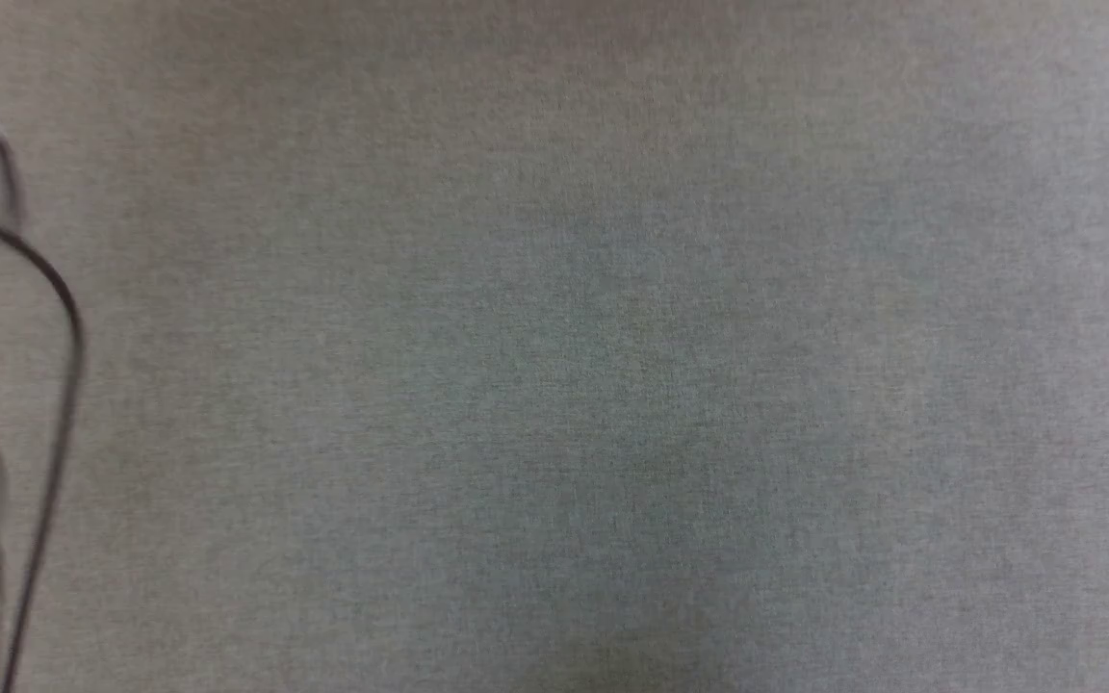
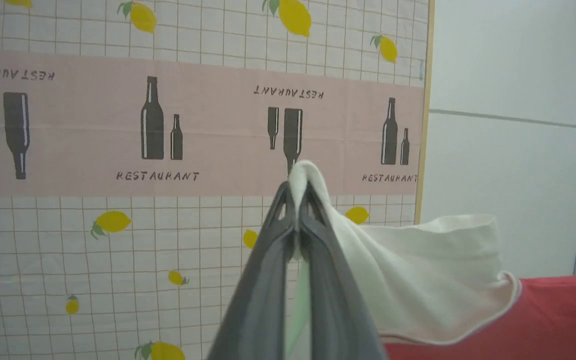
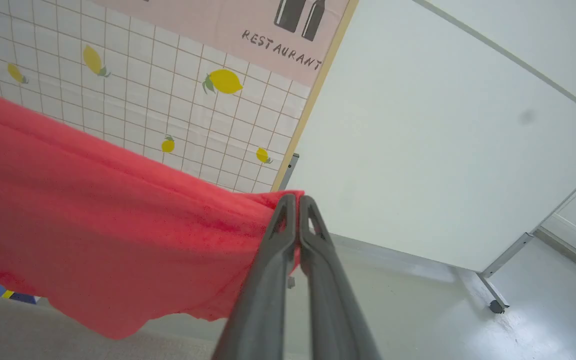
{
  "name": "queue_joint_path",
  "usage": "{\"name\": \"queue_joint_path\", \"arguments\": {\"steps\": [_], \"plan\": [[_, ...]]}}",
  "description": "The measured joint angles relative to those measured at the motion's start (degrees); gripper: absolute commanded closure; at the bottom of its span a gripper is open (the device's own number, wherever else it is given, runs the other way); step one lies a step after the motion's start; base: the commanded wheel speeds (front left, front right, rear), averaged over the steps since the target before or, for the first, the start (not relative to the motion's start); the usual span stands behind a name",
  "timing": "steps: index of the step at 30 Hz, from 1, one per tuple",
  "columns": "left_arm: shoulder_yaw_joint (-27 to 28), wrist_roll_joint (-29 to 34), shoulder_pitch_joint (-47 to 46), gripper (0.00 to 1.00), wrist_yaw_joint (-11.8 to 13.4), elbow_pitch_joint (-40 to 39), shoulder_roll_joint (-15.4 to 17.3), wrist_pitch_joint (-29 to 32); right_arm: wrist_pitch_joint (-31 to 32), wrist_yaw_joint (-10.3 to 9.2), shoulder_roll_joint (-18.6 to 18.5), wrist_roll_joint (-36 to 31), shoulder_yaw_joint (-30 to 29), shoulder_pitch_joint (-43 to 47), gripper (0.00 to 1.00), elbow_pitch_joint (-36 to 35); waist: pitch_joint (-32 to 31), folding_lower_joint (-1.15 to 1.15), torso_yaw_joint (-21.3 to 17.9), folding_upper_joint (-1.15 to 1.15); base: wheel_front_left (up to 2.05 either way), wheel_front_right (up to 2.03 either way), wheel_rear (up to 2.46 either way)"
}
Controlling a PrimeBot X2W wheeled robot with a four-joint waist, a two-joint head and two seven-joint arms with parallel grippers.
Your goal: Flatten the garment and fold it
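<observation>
Dark grey left fingers [image 2: 296,192] clenched on a white sleeve, right fingers [image 3: 296,202] clenched on a red edge: the red knit garment with white sleeves [image 2: 543,320] hangs in the air between the two arms.

From the left fingers the cloth runs off to that view's right. From the right fingers it runs off to that view's left and sags below, so its long axis lies from arm to arm, with each arm holding one end. The grey woven desk [image 1: 612,385] lies under the head camera. Laying the garment flat probably depends on lowering both ends together, with the span kept taut.
</observation>
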Motion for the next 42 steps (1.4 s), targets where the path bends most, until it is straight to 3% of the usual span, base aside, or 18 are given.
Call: {"name": "queue_joint_path", "arguments": {"steps": [10,18,28,35,42], "plan": [[-10.8,-2.2,28.2,1.0,-2.7,0.7,3.7,9.8,0.5,0.01,-1.0,9.4,2.2,27.1,1.0,2.3,-7.6,-0.02,1.4,0.0,0.0,0.0,0.0],[-16.5,-9.3,50.3,1.0,-2.8,-8.8,7.7,21.1,5.8,0.01,-1.7,15.4,1.5,48.5,1.0,-6.5,-14.6,-0.02,3.0,0.0,0.0,0.0,0.0],[-19.0,-14.4,69.8,1.0,3.8,-21.6,12.8,29.8,14.0,0.02,0.5,14.8,-3.3,69.1,1.0,-18.7,-20.7,-0.02,5.1,0.0,0.0,0.0,0.0],[-21.4,-11.4,76.8,1.0,8.3,-27.6,13.5,27.6,18.1,0.01,4.7,13.6,-6.0,79.3,1.0,-24.9,-22.1,-0.02,6.3,0.0,0.0,0.0,0.0],[-21.5,-1.6,76.6,1.0,11.9,-28.6,9.7,12.8,7.9,0.0,8.3,13.1,-6.9,81.5,1.0,-26.1,-22.4,-0.02,6.6,0.0,0.0,0.0,0.0]]}}
